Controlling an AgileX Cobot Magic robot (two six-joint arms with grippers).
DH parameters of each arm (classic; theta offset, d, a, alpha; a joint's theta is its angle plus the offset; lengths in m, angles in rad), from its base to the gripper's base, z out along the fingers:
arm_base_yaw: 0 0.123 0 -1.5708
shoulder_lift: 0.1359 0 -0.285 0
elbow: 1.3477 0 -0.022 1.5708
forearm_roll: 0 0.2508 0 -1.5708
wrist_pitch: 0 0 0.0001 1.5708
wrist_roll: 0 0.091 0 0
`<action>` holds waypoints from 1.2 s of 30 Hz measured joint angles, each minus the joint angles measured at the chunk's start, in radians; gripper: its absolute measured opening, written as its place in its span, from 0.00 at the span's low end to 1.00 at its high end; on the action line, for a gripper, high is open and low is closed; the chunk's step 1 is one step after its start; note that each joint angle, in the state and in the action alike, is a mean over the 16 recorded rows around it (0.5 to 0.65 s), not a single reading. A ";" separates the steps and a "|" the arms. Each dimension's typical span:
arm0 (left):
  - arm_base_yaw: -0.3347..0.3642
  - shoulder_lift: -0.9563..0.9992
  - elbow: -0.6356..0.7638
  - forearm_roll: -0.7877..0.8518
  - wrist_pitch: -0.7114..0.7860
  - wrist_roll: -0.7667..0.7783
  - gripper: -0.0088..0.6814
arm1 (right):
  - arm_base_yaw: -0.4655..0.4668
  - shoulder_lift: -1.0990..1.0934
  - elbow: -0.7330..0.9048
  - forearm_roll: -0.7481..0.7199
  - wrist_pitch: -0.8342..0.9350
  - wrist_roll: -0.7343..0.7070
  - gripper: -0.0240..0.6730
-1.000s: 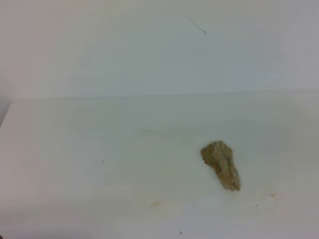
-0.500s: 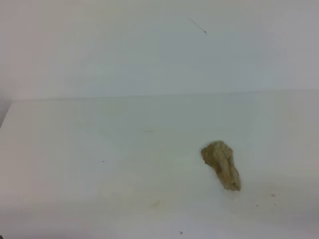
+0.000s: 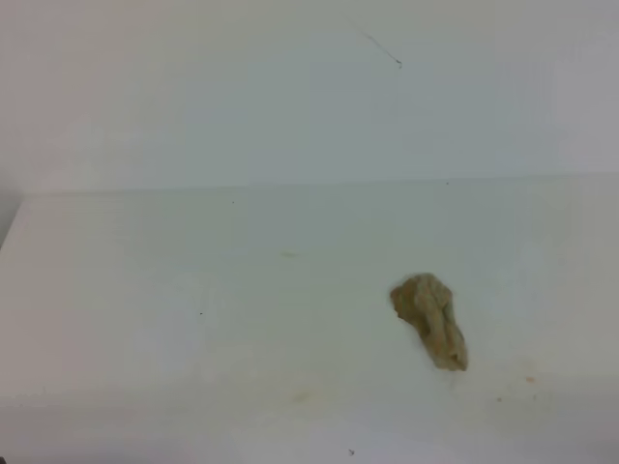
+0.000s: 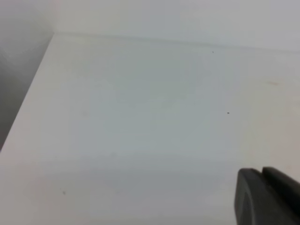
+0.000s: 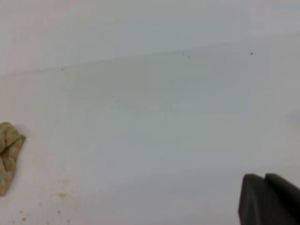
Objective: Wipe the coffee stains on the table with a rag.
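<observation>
The rag (image 3: 431, 319), a lumpy tan-beige wad, lies alone on the white table (image 3: 145, 309), right of centre in the exterior high view; it also shows at the left edge of the right wrist view (image 5: 8, 157). Small brown coffee stains show near the rag; a faint tan trace (image 3: 301, 394) marks the table near its front edge. Neither arm appears in the exterior high view. My left gripper (image 4: 261, 170) sits at the bottom right of its wrist view, dark fingers pressed together on nothing. My right gripper (image 5: 265, 176) is likewise shut and empty, well to the right of the rag.
Tiny reddish-brown specks (image 5: 61, 195) dot the table just right of the rag's near end. A plain white wall (image 3: 290, 97) rises behind the table. The table's left edge (image 4: 28, 108) drops off into grey shadow.
</observation>
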 joint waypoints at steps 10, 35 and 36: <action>0.000 0.000 0.000 0.000 0.000 0.000 0.01 | 0.000 0.002 0.000 0.000 -0.002 0.009 0.03; 0.000 0.000 0.000 0.000 0.000 0.000 0.01 | 0.000 0.002 0.000 0.000 -0.002 0.009 0.03; 0.000 0.000 0.000 0.000 0.000 0.000 0.01 | 0.000 0.002 0.000 0.000 -0.002 0.009 0.03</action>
